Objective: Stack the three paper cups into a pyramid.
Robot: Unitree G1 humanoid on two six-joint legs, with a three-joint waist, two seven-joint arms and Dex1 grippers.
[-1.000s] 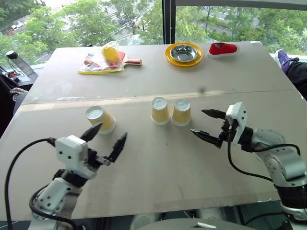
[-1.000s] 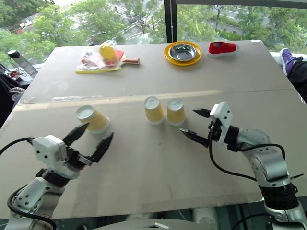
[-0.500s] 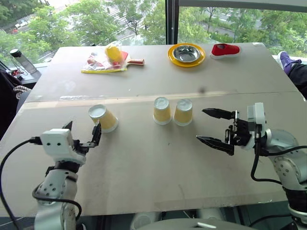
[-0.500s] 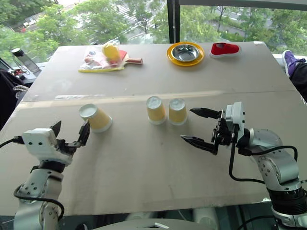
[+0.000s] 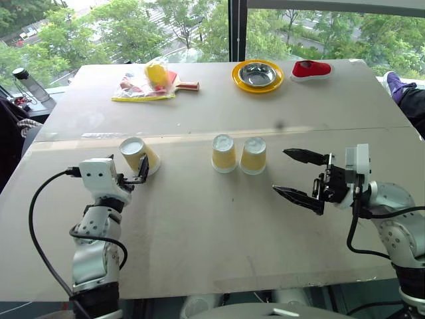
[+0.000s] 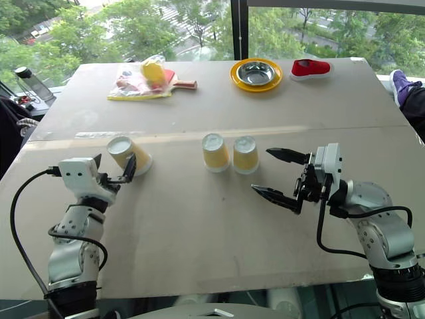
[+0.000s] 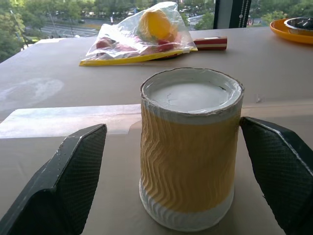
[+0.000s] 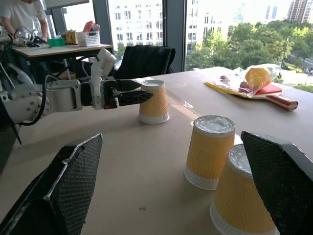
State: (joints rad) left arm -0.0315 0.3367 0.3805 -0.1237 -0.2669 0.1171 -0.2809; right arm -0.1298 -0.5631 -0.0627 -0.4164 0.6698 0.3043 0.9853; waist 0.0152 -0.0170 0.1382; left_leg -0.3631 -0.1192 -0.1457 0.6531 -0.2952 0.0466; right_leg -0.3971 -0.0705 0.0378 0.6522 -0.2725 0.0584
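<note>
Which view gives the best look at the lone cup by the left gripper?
The left wrist view: the lone cup stands upside down, close up, between the open left gripper's fingers, the right-hand one touching it. Both eye views show it small, partly behind that gripper. The right wrist view shows it far off, with the fingers alongside.

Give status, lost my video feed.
Left tool open, straddling lone cup. Right tool open, empty. Paired cups upside down, side by side.

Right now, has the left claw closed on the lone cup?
No: the left claw stands open, its right-hand finger against the cup but the other apart from it.
</note>
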